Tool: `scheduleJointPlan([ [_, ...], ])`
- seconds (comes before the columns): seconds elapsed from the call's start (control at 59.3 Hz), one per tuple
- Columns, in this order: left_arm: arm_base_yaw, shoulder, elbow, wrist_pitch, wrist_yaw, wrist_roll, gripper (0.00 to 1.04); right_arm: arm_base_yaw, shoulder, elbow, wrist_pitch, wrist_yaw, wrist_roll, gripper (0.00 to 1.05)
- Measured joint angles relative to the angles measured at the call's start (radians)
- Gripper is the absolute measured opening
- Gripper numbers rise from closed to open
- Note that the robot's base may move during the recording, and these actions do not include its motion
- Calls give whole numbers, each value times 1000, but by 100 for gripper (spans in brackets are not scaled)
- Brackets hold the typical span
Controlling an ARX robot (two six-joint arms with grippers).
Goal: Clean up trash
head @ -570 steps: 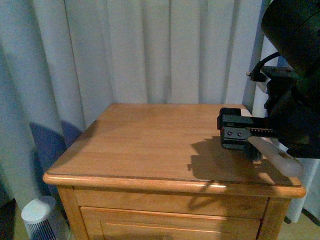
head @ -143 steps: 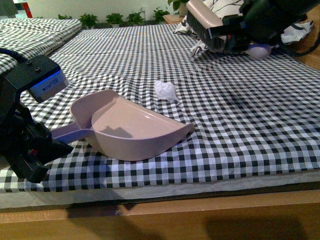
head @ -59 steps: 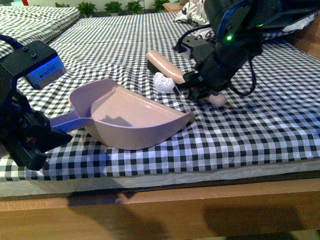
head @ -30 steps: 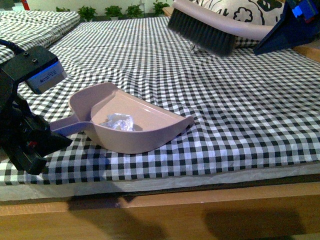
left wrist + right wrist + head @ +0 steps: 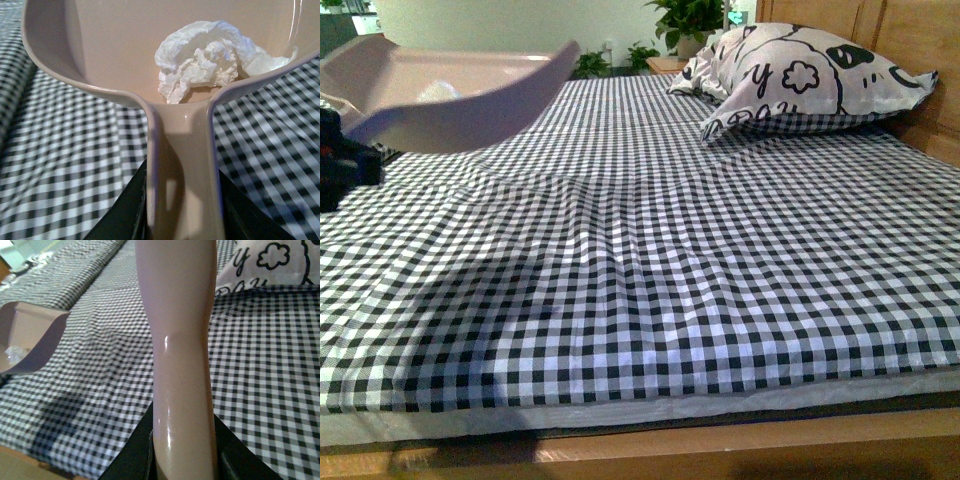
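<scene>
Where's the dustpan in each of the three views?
Front view: dustpan lifted off the bed at upper left, the trash a pale patch inside.
Left wrist view: fills the upper frame, the trash in its bowl, its handle running down between the left gripper's jaws.
Right wrist view: only a corner at the left edge.
Shared landmark: the black-and-white checked sheet.

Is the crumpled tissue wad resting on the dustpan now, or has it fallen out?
Touching. The left wrist view shows the tissue wad lying on the inner floor of the dustpan, against the rear wall above the handle.
</scene>
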Motion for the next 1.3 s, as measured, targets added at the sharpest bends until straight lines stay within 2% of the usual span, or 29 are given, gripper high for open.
scheduleJointPlan([
  [0.135, -2, -102, 5, -5, -80, -34, 27, -54, -154, -43, -25, -107, 76, 19],
  [0.303, -53, -288, 5, -53, -183, -41, 27, -145, -328, -55, -48, -219, 163, 19],
  [0.455, -146, -467, -40, -96, -300, -34, 27, -248, -449, -70, -41, -371, 254, 19],
  [0.708, -327, -646, -139, -100, -536, -9, 27, -383, -558, -120, 27, -541, 397, 19],
  [0.91, -451, -715, -197, -77, -707, -12, 27, -435, -612, -146, 66, -586, 480, 19],
  [1.298, -475, -717, -217, -75, -711, -15, 27, -467, -619, -146, 41, -575, 483, 19],
])
